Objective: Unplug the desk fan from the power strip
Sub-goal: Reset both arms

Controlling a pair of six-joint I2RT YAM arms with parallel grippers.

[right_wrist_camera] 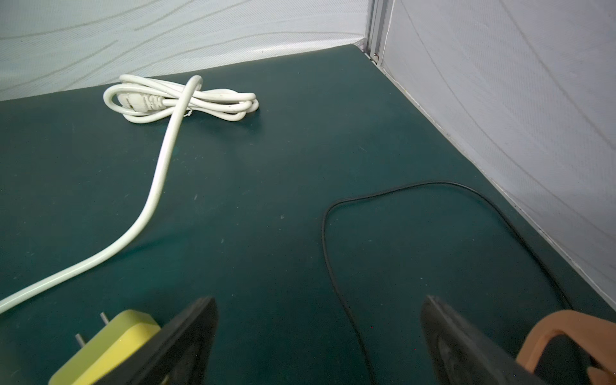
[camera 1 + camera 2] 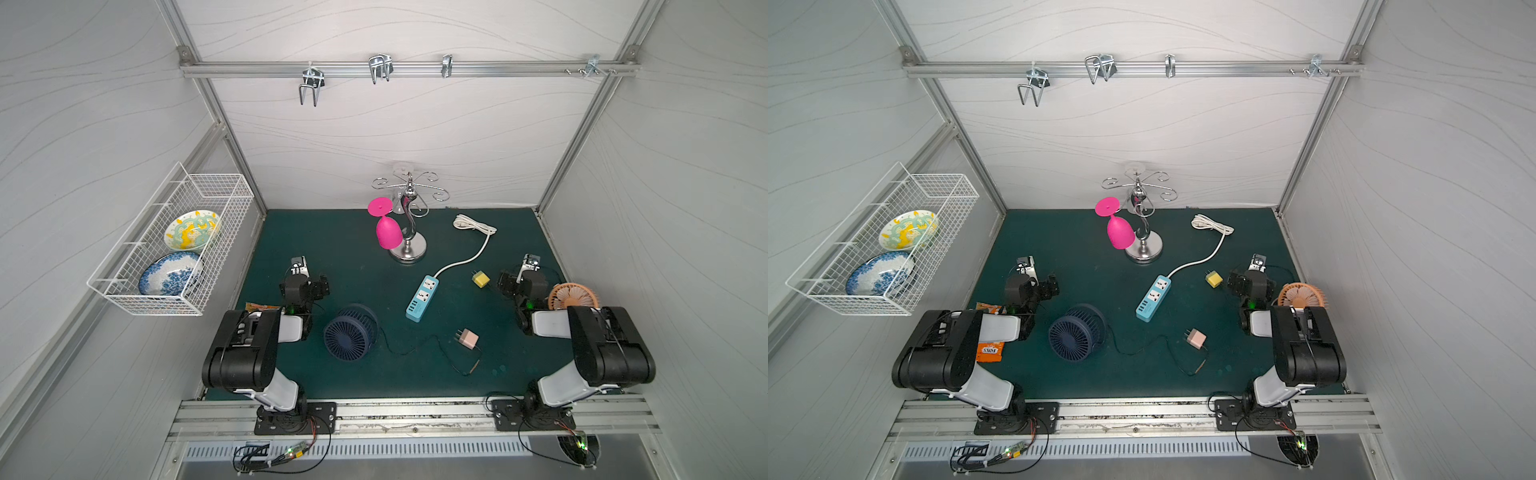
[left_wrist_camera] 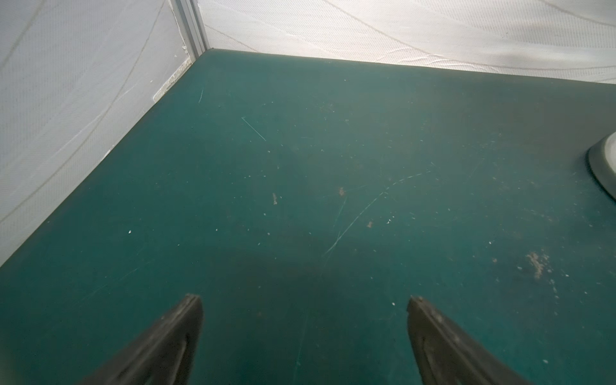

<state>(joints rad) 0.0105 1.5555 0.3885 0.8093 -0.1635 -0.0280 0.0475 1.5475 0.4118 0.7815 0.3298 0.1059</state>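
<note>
Soft, even light fills both top views, leaving the white walls (image 2: 395, 137) bright and the green mat (image 2: 332, 257) darker, with only faint, short shadows. The chrome stand (image 2: 409, 251) carries small highlights. The frame rails (image 2: 407, 68) spread and lean toward the picture edges, a wide-angle warp. In the wrist views the mat is fairly sharp farther out, with a grey sheen on one side. The left gripper (image 3: 303, 297) and right gripper (image 1: 320, 297) look dark and soft-focused, and a dim shadow pools between the left fingers.

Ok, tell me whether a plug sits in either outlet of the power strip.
No; both outlets on the power strip are bare, with the pink adapter and yellow adapter lying apart from it.
</note>
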